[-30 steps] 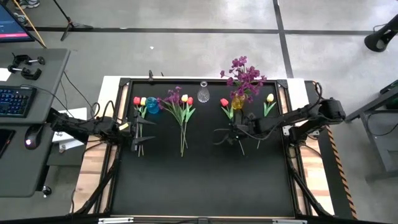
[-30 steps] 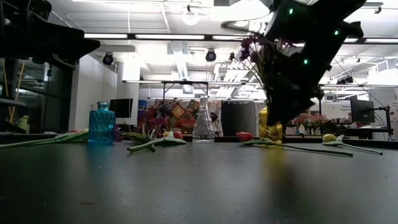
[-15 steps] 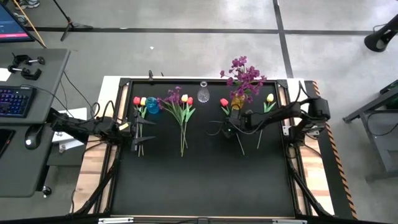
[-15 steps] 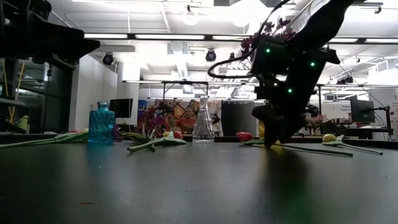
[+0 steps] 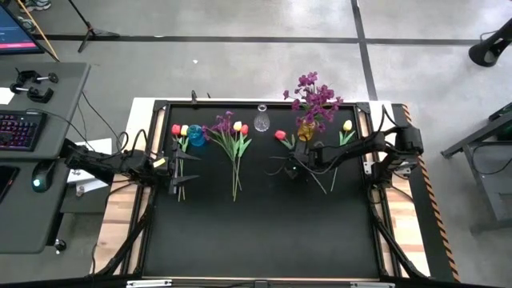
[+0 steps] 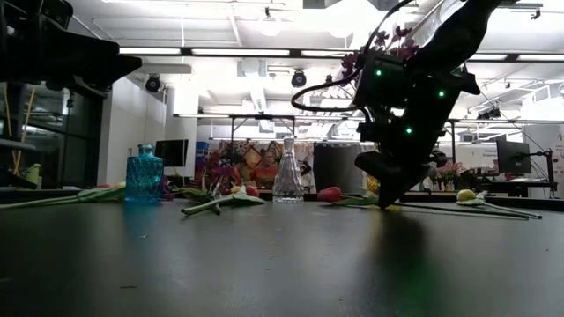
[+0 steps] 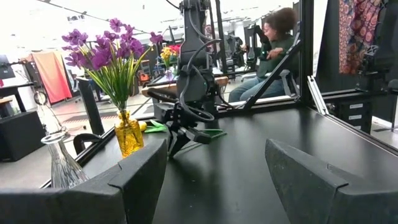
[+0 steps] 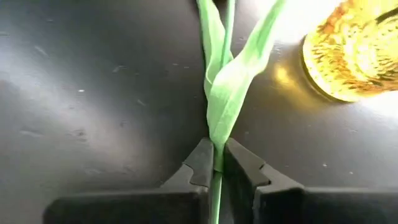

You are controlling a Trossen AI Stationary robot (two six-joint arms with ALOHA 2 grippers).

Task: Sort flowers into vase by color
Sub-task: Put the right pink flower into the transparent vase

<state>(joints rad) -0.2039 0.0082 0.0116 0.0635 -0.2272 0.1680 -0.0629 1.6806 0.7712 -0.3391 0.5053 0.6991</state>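
Observation:
A red tulip [image 5: 280, 135] with a long green stem lies on the black table [image 5: 256, 232], just near-left of the yellow vase [image 5: 306, 130] that holds purple sprigs [image 5: 314, 96]. My right gripper [image 5: 298, 165] is shut on its stem. My left gripper [image 5: 178, 165] waits open at the table's left, over the stems of a red and a yellow tulip [image 5: 179, 130] lying beside the blue vase [image 5: 196, 136]. A mixed bunch [image 5: 232, 132] lies in the middle near the clear vase [image 5: 262, 122]. A yellow tulip [image 5: 346, 126] lies at the right. My right gripper pinches the red tulip's stem [image 8: 216, 163] between its two fingers, just below where the leaves [image 8: 225, 93] branch off. The fingers [image 8: 200, 167] come from above, slanting down, and lie across the stem. The flower head [image 6: 329, 194] stays low, at table level.
The three vases stand in a row along the far side of the table. The near half of the table is bare black surface. A person [image 7: 273, 43] sits beyond the table's right edge. A desk with a keyboard [image 5: 20, 128] stands left of the table.
My right gripper has come down and moved a little toward the far-left, onto the red tulip's stem, and has shut on it. The tulip has turned slightly: its head has swung toward the table's left, its stem end toward the right.

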